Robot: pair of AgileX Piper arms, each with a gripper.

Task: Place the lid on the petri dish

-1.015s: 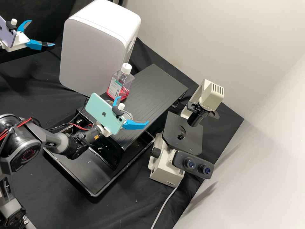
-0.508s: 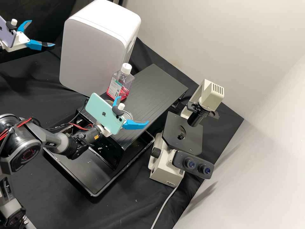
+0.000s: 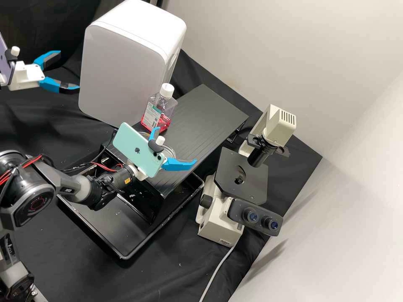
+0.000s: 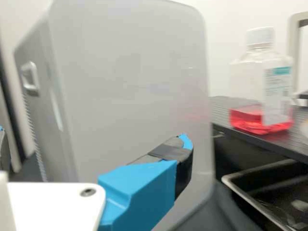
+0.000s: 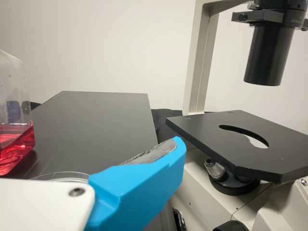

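A clear petri dish [image 3: 168, 149] lies on the near end of the black raised platform [image 3: 205, 117]; the gripper body hides part of it, and I cannot tell whether a lid sits on it. My right gripper [image 3: 176, 144] hangs open just over the dish, one blue finger on each side. In the right wrist view the dish's clear rim [image 5: 57, 177] shows beside one of that gripper's fingers [image 5: 144, 178]. My left gripper [image 3: 69, 70] is open and empty at the far left, close to the white box [image 3: 130, 58]. One of its fingers [image 4: 163, 168] shows against the box [image 4: 125, 86].
A flask of pink liquid [image 3: 159, 110] stands upright on the platform just behind the dish. A microscope [image 3: 247, 176] stands to the right, its black stage [image 5: 240, 139] beyond the platform edge. A black tray [image 3: 126, 235] lies under the platform.
My left gripper has moved down and to the right, closer to the white box. The right arm and the dish have not moved.
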